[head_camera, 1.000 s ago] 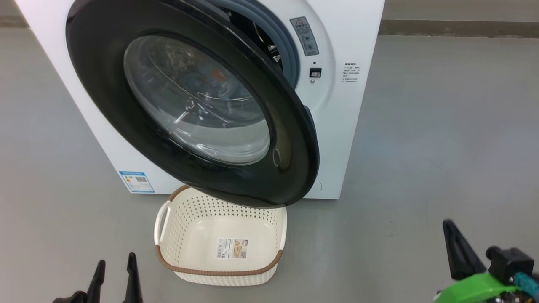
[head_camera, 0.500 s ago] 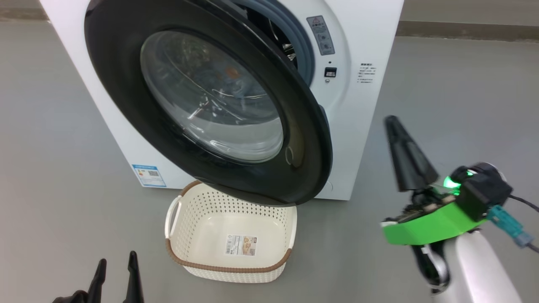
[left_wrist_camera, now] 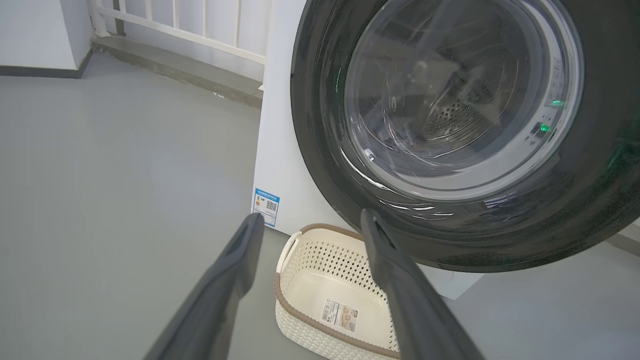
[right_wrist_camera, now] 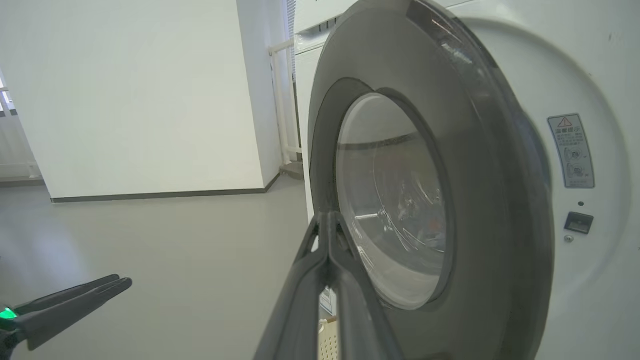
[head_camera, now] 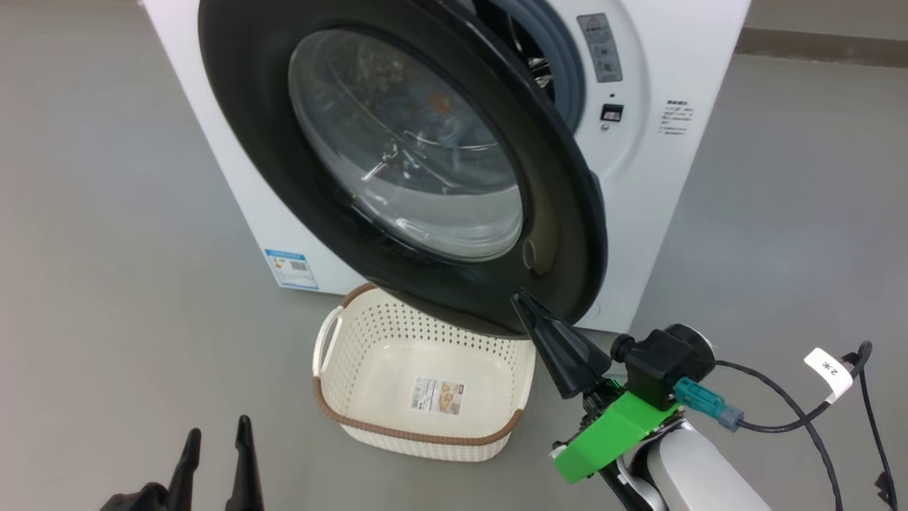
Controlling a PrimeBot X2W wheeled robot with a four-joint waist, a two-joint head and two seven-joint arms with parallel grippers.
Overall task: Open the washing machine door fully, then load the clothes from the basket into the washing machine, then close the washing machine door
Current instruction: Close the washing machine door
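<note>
You are looking at a plain indoor room that reads as a test or demo space set up for laundry. A white washing machine [head_camera: 652, 213] stands free on a smooth grey floor [head_camera: 106, 248], with a small basket [head_camera: 425, 446] on the floor before it. Behind are blank white walls [right_wrist_camera: 140, 100] with a dark skirting strip [right_wrist_camera: 150, 195] and a white railing [left_wrist_camera: 175, 32].

The right gripper [head_camera: 520, 298] rises from the lower right corner and swings left; its tip now sits at the door's [head_camera: 567, 213] lower rim. The camera shifts, scene sliding right.
</note>
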